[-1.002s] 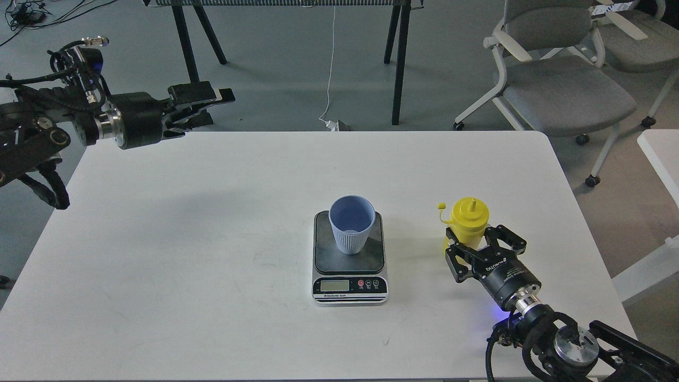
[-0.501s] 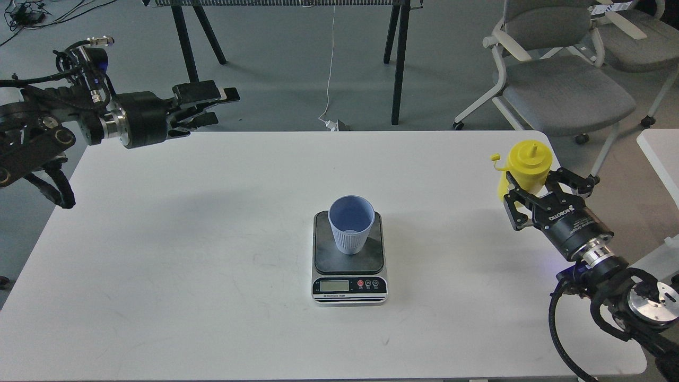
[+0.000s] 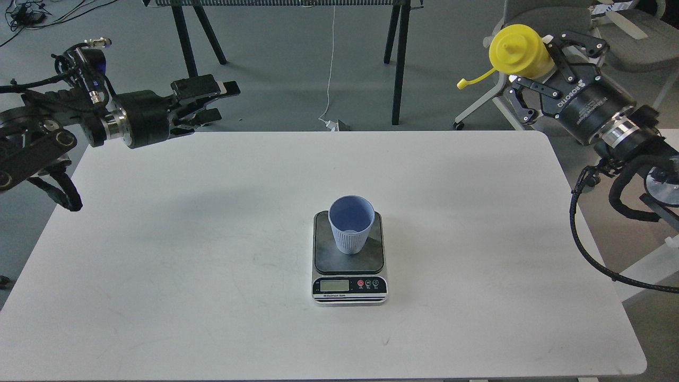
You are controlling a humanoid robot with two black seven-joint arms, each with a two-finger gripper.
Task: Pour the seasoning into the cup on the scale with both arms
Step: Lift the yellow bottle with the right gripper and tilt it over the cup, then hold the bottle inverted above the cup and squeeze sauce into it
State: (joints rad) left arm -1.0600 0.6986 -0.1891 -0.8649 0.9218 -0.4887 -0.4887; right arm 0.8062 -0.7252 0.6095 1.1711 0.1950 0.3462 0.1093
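Observation:
The pale blue ribbed cup [image 3: 351,229] stands upright on the dark platform of the scale [image 3: 349,286] at the table's middle. My right gripper [image 3: 536,58] is shut on the yellow seasoning bottle [image 3: 515,50], held high above the table's far right corner and tilted with its nozzle pointing left; the tethered cap [image 3: 462,83] hangs off to the left. My left gripper [image 3: 225,98] hovers above the table's far left edge, empty, its fingers wide apart and pointing right.
The white table [image 3: 212,254] carries only the scale and cup. Grey office chairs [image 3: 562,93] stand behind the right arm. Black table legs [image 3: 398,63] and a white cable [image 3: 330,69] are on the floor beyond the far edge.
My right gripper has lifted the bottle from the table's right side, up and far away, and tilted it leftward. The left arm has barely shifted.

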